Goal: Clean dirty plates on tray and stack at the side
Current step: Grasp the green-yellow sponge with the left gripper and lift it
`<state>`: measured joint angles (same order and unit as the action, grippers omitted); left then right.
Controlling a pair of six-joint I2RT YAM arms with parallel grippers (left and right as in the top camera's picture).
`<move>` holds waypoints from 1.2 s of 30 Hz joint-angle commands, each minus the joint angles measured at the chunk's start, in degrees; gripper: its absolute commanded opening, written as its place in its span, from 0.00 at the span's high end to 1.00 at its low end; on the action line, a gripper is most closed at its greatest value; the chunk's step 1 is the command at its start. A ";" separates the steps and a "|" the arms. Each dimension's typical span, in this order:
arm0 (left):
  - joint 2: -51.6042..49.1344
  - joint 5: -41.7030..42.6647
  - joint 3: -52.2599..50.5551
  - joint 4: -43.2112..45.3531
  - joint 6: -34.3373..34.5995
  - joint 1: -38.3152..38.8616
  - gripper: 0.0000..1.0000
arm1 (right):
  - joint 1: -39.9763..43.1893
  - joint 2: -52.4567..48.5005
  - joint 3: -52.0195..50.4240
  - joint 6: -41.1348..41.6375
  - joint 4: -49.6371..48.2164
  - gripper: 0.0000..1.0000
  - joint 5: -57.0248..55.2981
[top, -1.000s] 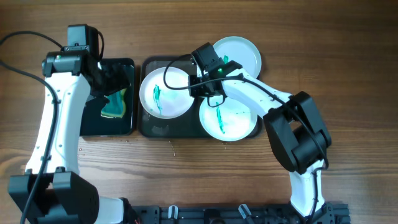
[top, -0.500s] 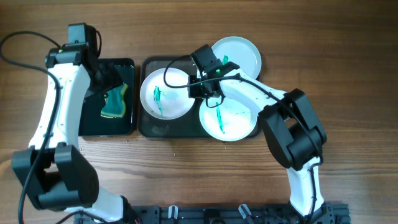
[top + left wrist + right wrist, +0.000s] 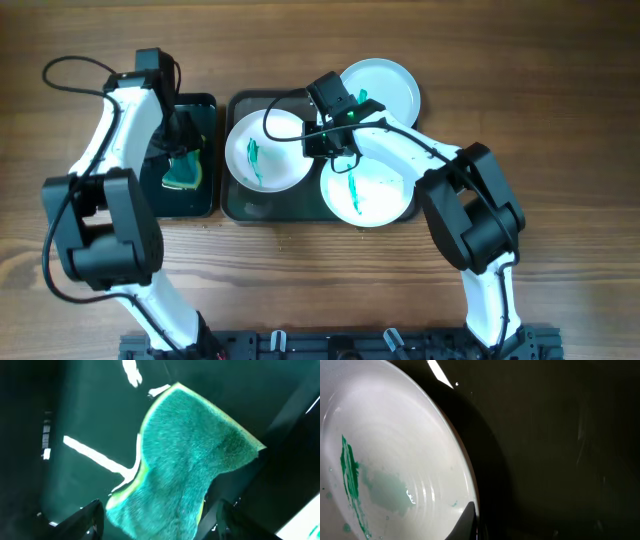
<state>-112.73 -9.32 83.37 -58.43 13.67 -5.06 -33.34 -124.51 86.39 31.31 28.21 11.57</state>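
One white plate [image 3: 262, 150] just beside right gripper [image 3: 327, 148], on tray [image 3: 260, 205].

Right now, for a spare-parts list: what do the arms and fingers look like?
Both the left arm and right arm have white links joined by bulky black joints. A thin black cable loops off each wrist. The right wrist shows a small green light. The left fingers are dark.

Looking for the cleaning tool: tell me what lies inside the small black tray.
A teal-green sponge with a yellow edge lies in the black tray. The left pincer hangs over it, hiding the tray's upper part.
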 commanded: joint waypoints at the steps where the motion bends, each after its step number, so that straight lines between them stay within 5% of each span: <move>1: -3.48 2.64 0.09 0.46 -3.08 -0.42 0.34 | 0.02 -1.73 0.61 0.35 0.11 0.96 0.02; 8: -4.42 2.62 0.09 1.95 -3.02 -0.42 0.72 | 0.02 -1.73 0.61 0.33 0.04 0.96 0.24; 21: -4.44 2.60 -1.07 4.66 -2.95 -0.42 0.55 | 0.02 -1.73 0.61 0.33 0.09 0.96 0.44; 23: -4.44 2.60 -2.95 5.84 -2.86 -0.42 0.64 | 0.02 -1.73 0.61 0.31 0.09 0.97 0.44; 25: -4.44 2.58 -4.76 6.82 -2.75 -0.44 0.93 | 0.02 -1.73 0.61 0.33 0.09 0.96 0.44; 36: 5.62 2.89 7.52 -6.99 2.21 -0.31 0.96 | 0.02 -1.70 0.61 0.33 0.02 0.96 1.36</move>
<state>-114.74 -7.09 83.55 -61.87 12.95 -5.06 -33.32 -124.53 86.39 31.48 28.16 11.88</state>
